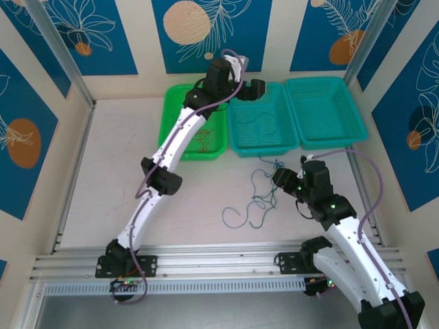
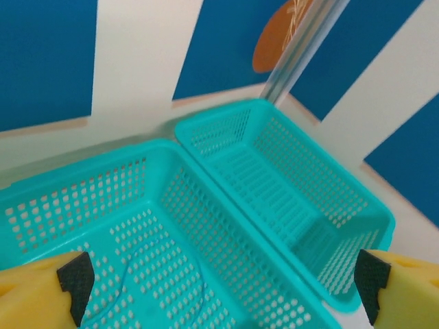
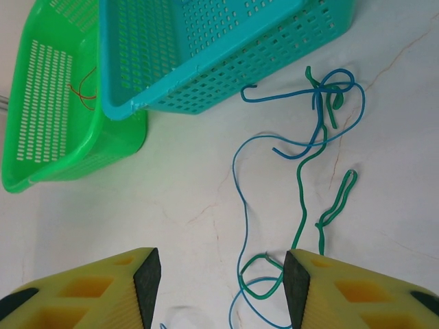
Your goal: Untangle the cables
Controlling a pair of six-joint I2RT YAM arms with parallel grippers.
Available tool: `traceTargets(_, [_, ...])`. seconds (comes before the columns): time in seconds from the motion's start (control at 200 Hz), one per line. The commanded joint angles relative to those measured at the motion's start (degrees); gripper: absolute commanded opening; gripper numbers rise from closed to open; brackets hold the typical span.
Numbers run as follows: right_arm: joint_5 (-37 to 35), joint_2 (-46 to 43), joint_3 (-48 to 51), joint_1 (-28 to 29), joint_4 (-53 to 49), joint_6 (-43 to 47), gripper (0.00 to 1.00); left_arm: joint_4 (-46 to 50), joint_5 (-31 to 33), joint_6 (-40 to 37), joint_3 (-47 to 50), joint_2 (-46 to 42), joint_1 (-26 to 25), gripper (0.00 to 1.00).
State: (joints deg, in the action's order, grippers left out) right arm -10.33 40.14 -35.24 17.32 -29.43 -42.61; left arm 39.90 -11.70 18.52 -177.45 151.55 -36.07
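Observation:
A loose tangle of thin blue and green cables lies on the white table in front of the baskets. In the right wrist view the blue cable and green cable knot together near the teal basket and loop down beside my right fingertip. My right gripper hangs half open well above the table, nothing between its fingers. A red cable lies in the green basket. My left gripper is open wide over the middle teal basket, where a blue cable lies on the floor.
Three baskets stand side by side at the back: green, middle teal and right teal, the last holding nothing. Patterned walls and metal posts close in the table. A metal rail runs along the near edge.

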Motion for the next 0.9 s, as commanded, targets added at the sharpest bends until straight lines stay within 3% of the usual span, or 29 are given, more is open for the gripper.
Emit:
traceTargets(0.0, [1.1, 3.7, -2.3, 0.5, -1.6, 4.4, 0.53, 11.6, 0.6, -9.9, -3.4, -5.2, -2.2, 0.99])
traceTargets(0.195, [6.7, 15.1, -7.8, 1.6, -4.8, 9.7, 0.53, 17.2, 0.3, -18.0, 4.1, -16.0, -2.2, 1.0])
traceTargets(0.285, [5.9, 20.1, -9.6, 2.8, -5.7, 8.9, 0.56, 18.3, -0.7, -19.1, 11.0, -23.4, -2.1, 1.0])
traceTargets(0.495, [6.2, 29.7, -14.2, 9.1, -4.3, 11.5, 0.57, 6.4, -1.3, -21.7, 46.9, -48.6, -2.1, 1.0])
traceTargets(0.62, [9.3, 35.4, -16.7, 15.8, -2.6, 17.9, 0.56, 3.2, -0.3, -21.5, 61.9, -59.8, -2.2, 1.0])
traceTargets(0.78, [7.8, 41.0, -19.0, 25.7, -2.5, 26.4, 0.57, -5.2, 0.3, -20.2, 85.1, -74.8, -2.2, 1.0])
traceTargets(0.895, [8.2, 45.5, -20.1, 29.2, -3.5, 30.2, 0.59, -8.9, 1.2, -19.5, 99.1, -84.7, -2.2, 1.0])
